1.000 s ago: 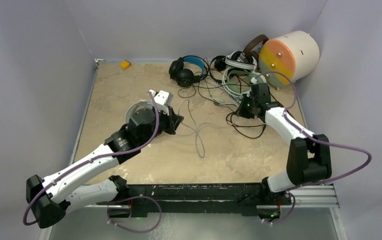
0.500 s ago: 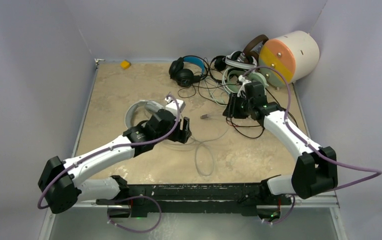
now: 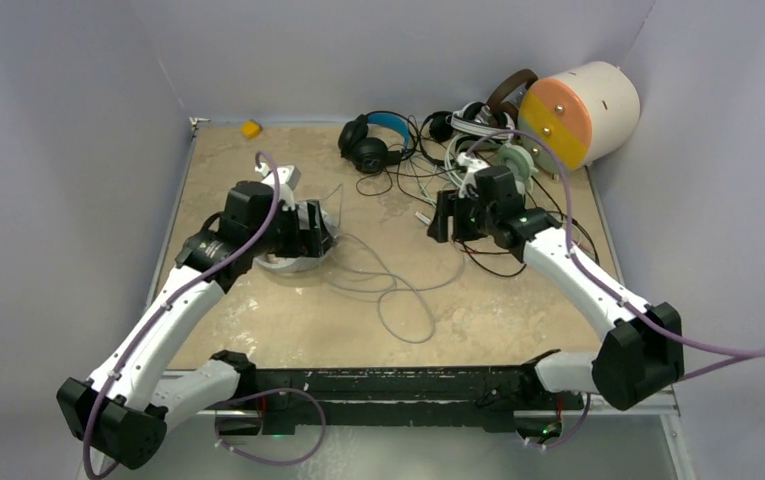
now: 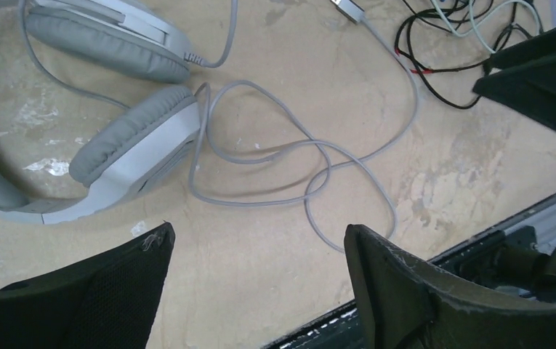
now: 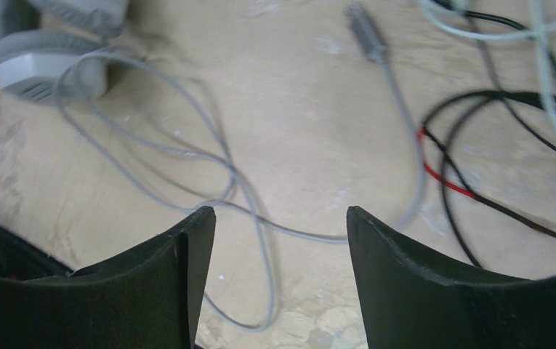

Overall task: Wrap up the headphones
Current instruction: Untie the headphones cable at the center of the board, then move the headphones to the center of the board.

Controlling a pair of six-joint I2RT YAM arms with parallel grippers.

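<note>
The white-grey headphones (image 4: 133, 142) lie flat on the table's left half, partly hidden under my left arm in the top view (image 3: 291, 263). Their thin grey cable (image 3: 398, 290) runs in loose loops across the middle, and its plug (image 5: 365, 33) lies loose on the surface. My left gripper (image 4: 256, 240) hangs open well above the ear cups, nothing between its fingers. My right gripper (image 5: 280, 218) is open above the cable (image 5: 260, 218) and clear of it. Several other headphones (image 3: 458, 135) sit tangled at the back.
A big cream cylinder (image 3: 578, 108) with an orange-and-yellow face lies at the back right, against the pile. A small yellow block (image 3: 250, 128) sits at the back left corner. Black, red-marked and mint cables (image 5: 478, 153) spread right of my right gripper. Grey walls enclose the table.
Both grippers went from shut to open. The left arm swung left; the white-grey headphones now rest on the table. The right gripper moved left, and the cable lies slack.
</note>
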